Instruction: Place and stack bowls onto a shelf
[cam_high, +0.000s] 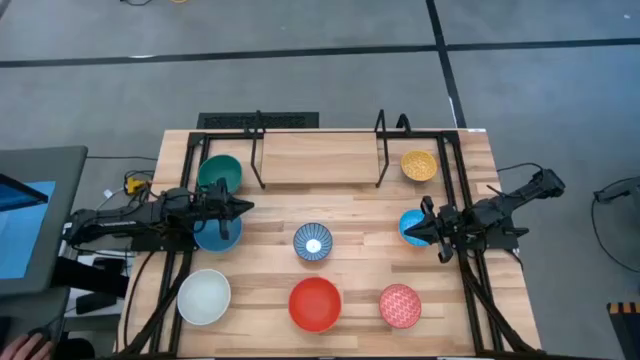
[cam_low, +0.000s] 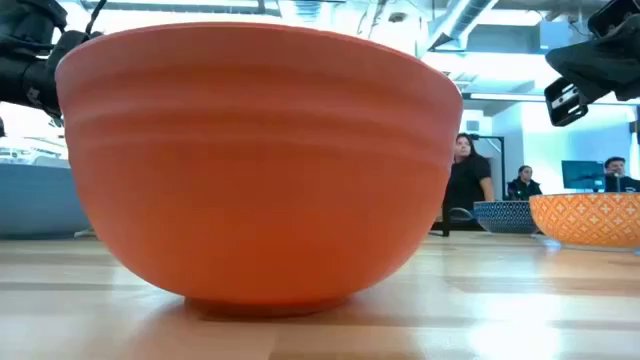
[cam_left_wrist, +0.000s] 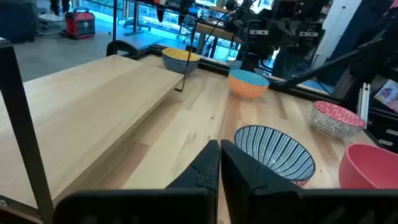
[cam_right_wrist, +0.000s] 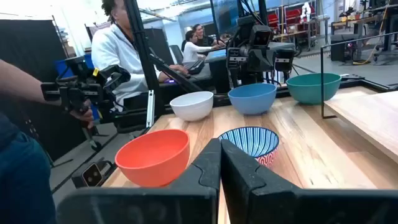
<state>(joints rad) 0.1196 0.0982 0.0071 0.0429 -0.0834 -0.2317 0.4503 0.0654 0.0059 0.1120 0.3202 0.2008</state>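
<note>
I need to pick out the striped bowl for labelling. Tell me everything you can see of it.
The striped bowl is small and round, with thin blue and white lines fanning from its centre, and a glossy, ceramic-like look. It sits upright and empty on the wooden table, about midway between the two grippers, just behind the red bowl. Nothing touches it. Its outer wall shows a red-and-white pattern low down.
</note>
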